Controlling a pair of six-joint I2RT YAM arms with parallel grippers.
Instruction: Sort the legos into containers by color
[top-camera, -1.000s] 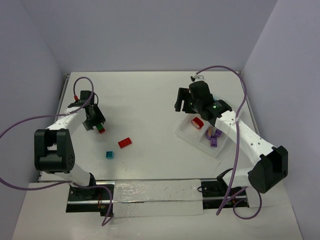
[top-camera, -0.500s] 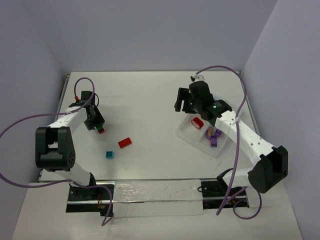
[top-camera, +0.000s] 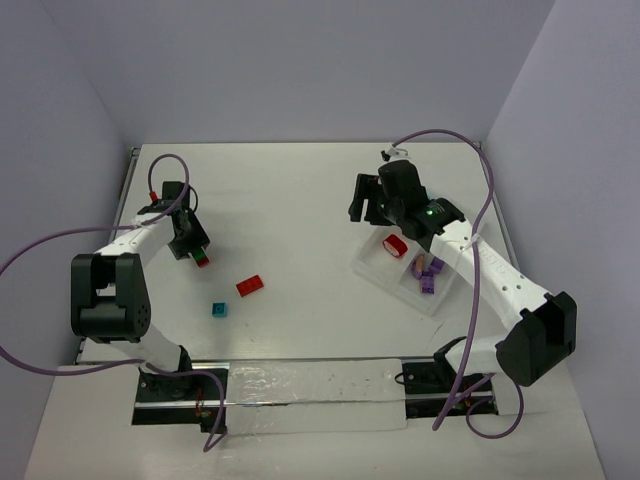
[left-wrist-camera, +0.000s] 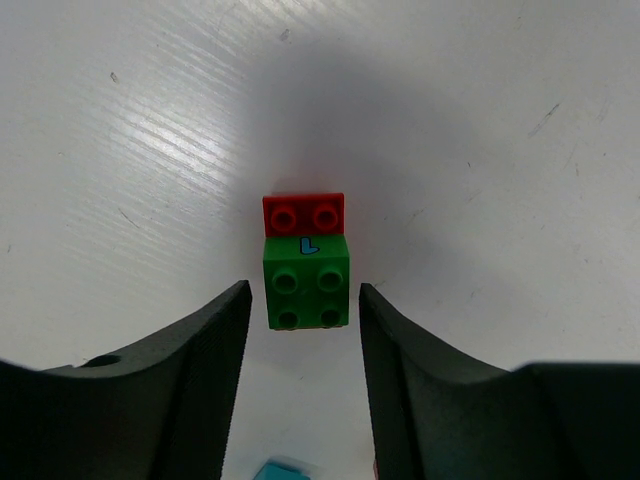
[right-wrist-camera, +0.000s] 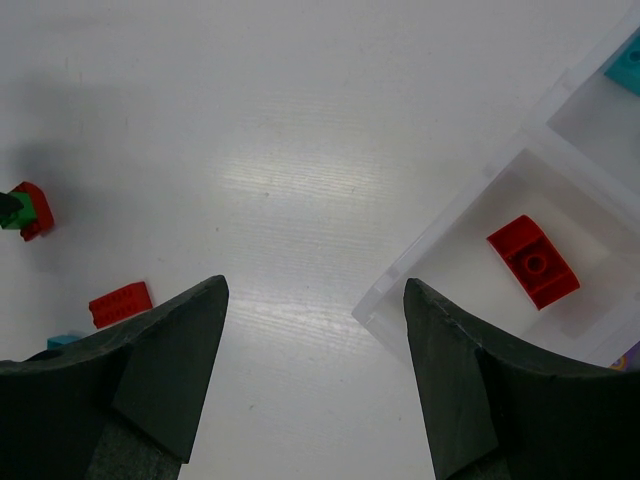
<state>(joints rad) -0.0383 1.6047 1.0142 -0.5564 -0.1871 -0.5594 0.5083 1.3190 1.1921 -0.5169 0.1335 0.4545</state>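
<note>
A green brick (left-wrist-camera: 306, 280) sits on top of a red brick on the white table. My left gripper (left-wrist-camera: 303, 300) is open and low, its jaws straddling the green brick's near end without touching it; in the top view the left gripper (top-camera: 193, 250) is at the pair of bricks (top-camera: 203, 260). A red brick (top-camera: 250, 285) and a teal brick (top-camera: 218, 309) lie loose nearby. My right gripper (right-wrist-camera: 315, 300) is open and empty, above the table beside the translucent tray (top-camera: 400, 282). A red brick (right-wrist-camera: 533, 261) lies in one compartment, a teal one (right-wrist-camera: 628, 66) in another, purple ones (top-camera: 431, 274) in a third.
The table's left edge (top-camera: 128, 200) runs close beside the left gripper. Purple cables loop from both arms. A clear strip (top-camera: 310, 395) lies along the near edge between the arm bases.
The left gripper narrowed slightly over the green and red bricks. The right arm has barely moved. No brick has moved.
</note>
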